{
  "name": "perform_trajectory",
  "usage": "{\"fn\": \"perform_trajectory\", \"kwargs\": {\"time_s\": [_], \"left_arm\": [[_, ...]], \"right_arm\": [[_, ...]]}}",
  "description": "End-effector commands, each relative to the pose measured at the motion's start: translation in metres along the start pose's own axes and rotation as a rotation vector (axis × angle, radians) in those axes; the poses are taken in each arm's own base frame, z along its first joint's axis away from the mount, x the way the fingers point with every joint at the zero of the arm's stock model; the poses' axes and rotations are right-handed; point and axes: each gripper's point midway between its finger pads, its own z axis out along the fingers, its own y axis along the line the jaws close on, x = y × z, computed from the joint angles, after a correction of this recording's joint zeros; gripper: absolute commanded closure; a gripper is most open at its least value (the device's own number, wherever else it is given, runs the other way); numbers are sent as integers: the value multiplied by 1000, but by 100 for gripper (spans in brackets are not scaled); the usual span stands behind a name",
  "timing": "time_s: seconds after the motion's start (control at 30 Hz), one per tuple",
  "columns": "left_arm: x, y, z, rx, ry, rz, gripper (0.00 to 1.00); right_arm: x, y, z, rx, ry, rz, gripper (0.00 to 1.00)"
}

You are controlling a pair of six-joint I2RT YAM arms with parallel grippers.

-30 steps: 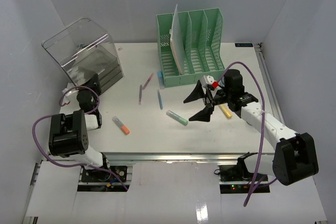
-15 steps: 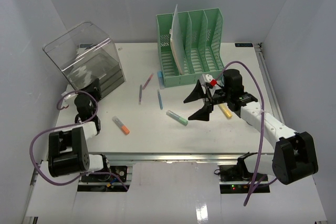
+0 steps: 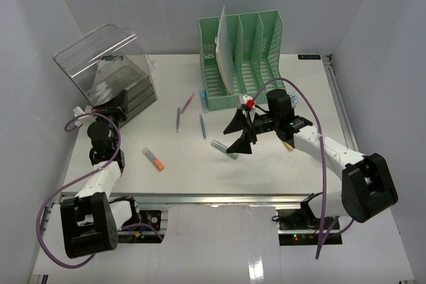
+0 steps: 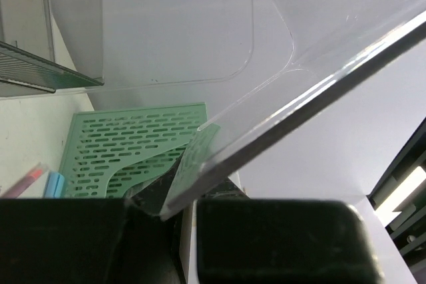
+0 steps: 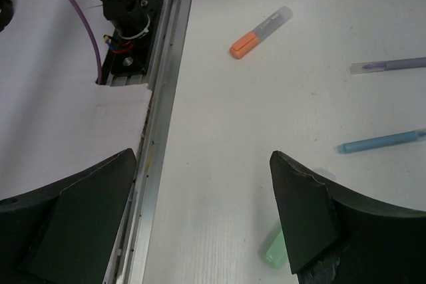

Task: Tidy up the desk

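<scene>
The table (image 3: pixel 279 167) lies flat and white beneath both your arms, with its silver rail (image 3: pixel 219 197) along the near edge. Your right pincer (image 3: pixel 239 136) hangs released, jaws wide, just above the green marker (image 3: pixel 225 149) at mid-table. Your left pincer (image 3: pixel 114 106) is clenched at the clear box (image 3: pixel 100 64) in the far left corner. It seems to be nipping the box's plastic edge, though the wrist view is cramped.

Nothing legible anywhere in these views. There's a small dark tag (image 3: pixel 310 57) on the far right edge of the worktop (image 3: pixel 180 157), but its marks are too tiny to read.
</scene>
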Motion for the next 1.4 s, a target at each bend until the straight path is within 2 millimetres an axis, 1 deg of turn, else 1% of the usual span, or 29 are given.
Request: {"fn": "perform_trajectory", "kwargs": {"time_s": [0.0, 0.03, 0.13, 0.2, 0.27, 0.33, 0.37, 0.43, 0.47, 0.5, 0.53, 0.57, 0.7, 0.77, 0.87, 0.93, 1.03, 1.13, 1.17, 1.27, 1.37], "left_arm": [[5, -55, 0, 125, 40, -12, 100], [6, -59, 0, 131, 45, -14, 100], [7, -69, -1, 145, 54, -10, 100], [7, -74, -2, 156, 54, -12, 100], [7, -75, -3, 158, 53, -16, 100], [6, -77, -3, 162, 51, -22, 100], [6, -78, -3, 167, 50, -24, 100], [6, -82, -4, 175, 47, -23, 100], [6, -84, -4, 179, 47, -23, 100], [6, -85, -4, 182, 47, -23, 100], [5, -86, -4, 183, 45, -20, 100], [5, -88, -4, 185, 44, -16, 100], [6, -92, -2, 191, 48, -12, 100], [5, -93, -1, 192, 47, -13, 100], [5, -95, 0, 194, 48, -12, 100], [5, -97, 0, 196, 50, -11, 100], [5, -98, 1, 193, 49, -12, 100], [5, -97, 1, 190, 48, -14, 100], [5, -97, 1, 190, 47, -14, 100], [5, -95, 2, 186, 45, -16, 100], [5, -96, 2, 187, 45, -14, 100]], "right_arm": [[-15, -22, 6, 96, 24, -19, 13], [-13, -28, 7, 128, 40, -11, 13], [-5, -56, 4, 304, 97, 7, 14], [-2, -73, -1, 425, 131, 16, 14], [4, -90, -15, 568, 171, 39, 14], [6, -104, -34, 709, 198, 38, 12], [10, -115, -50, 822, 221, 34, 9], [15, -121, -76, 962, 242, 31, 4], [17, -124, -92, 1038, 245, 36, 3], [17, -126, -113, 1135, 242, 47, 5], [24, -127, -127, 1191, 247, 66, 7], [29, -129, -146, 1257, 239, 97, 9], [36, -134, -218, 1458, 188, 193, 10], [38, -138, -239, 1501, 185, 217, 10], [49, -148, -262, 1526, 203, 262, 10], [56, -160, -262, 1488, 207, 310, 10], [67, -179, -276, 1484, 208, 375, 10], [78, -196, -280, 1467, 227, 414, 10], [75, -200, -282, 1472, 223, 408, 10], [85, -213, -282, 1463, 243, 431, 10], [85, -224, -280, 1433, 236, 440, 10]]}}
